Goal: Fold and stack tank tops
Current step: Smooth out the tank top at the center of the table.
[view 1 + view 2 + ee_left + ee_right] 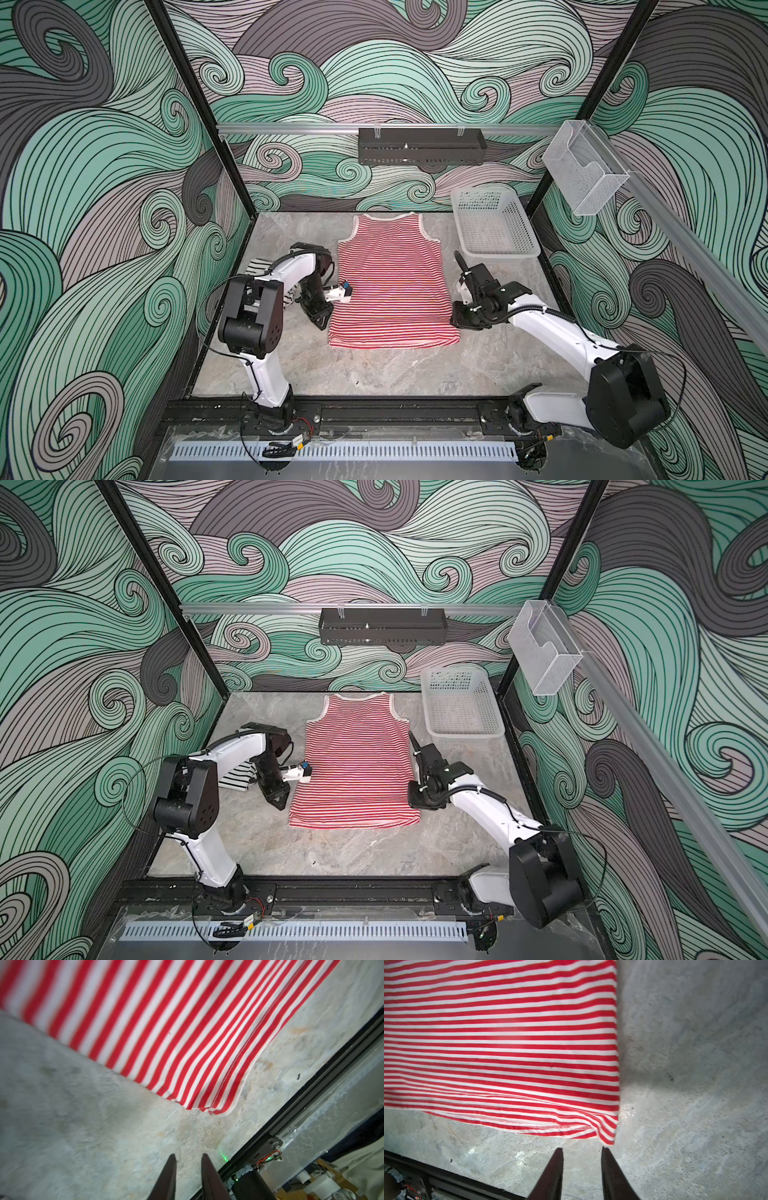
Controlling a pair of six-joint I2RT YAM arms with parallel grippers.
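Note:
The red-and-white tank top (390, 282) (357, 762) lies spread flat in the middle of the table, neck toward the back wall. A black-and-white tank top (255, 266) (237, 777) lies at the left, mostly hidden behind my left arm. Low beside the red top's left edge sits my left gripper (319, 322) (188, 1157), open over bare table, the hem corner (216, 1109) ahead of it. My right gripper (457, 326) (582, 1150) is open just short of the right hem corner (609, 1138). Neither holds anything.
A white perforated basket (505, 253) (465, 729) stands at the back right, with nothing showing inside. A black rack (419, 145) and a clear plastic holder (586, 166) hang on the rails. A black rail (374, 411) runs along the table's front edge.

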